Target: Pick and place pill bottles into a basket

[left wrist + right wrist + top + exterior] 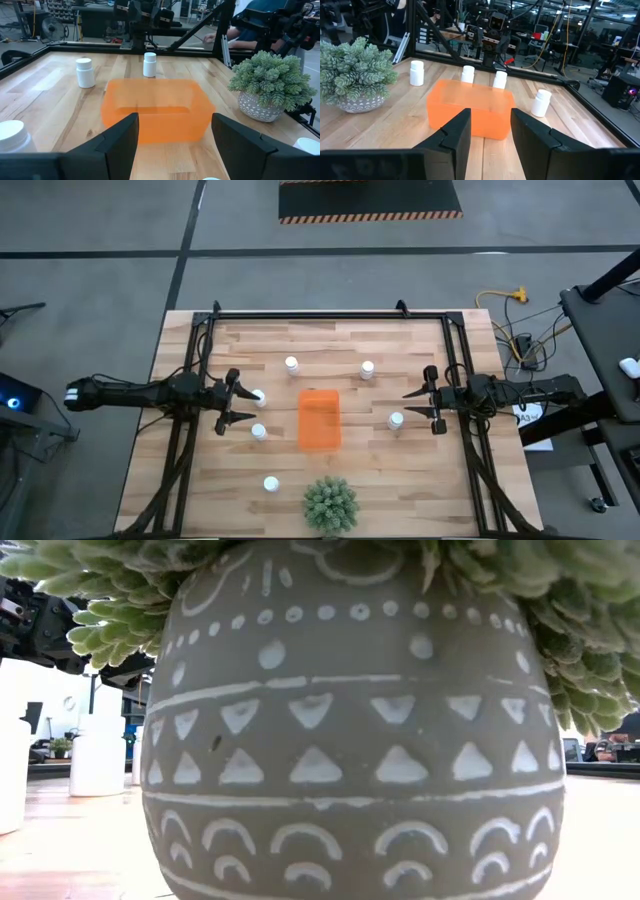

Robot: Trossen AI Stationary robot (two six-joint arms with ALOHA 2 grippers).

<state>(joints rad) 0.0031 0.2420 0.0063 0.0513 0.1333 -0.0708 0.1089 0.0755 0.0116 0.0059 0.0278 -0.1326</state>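
Observation:
The orange basket stands on the wooden table's middle, long side running near to far. Several white pill bottles stand upright around it: two beyond it, two on its left, one on its right, one near the front. My left gripper hovers left of the basket, pointing at it, open and empty. My right gripper hovers right of the basket, also pointing at it; a narrower gap shows between its fingers, with nothing in it.
A green spiky plant in a grey patterned pot stands at the table's front edge, near the basket's near end; the pot fills the low view. A black frame runs around the table. People and equipment show in the room beyond.

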